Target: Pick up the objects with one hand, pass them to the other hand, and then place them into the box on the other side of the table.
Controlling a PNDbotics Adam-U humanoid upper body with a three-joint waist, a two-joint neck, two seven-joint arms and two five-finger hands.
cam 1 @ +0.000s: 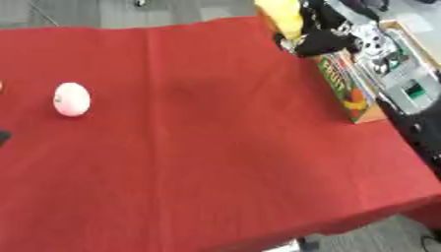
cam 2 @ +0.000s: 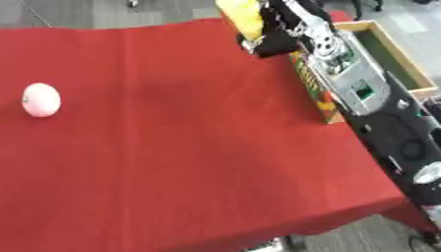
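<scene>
Red tablecloth (cam 1: 224,147), pink ball (cam 1: 72,99), right hand (cam 2: 280,34) fingers curled round yellow object (cam 2: 242,17).

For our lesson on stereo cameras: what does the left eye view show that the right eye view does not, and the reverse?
Only the left eye view: a dark shape at its left edge. More fully in the right eye view: the open wooden box beyond the arm. Both: the red cloth, a pink ball on it, the printed box, and the right robot hand holding a yellow object.
</scene>
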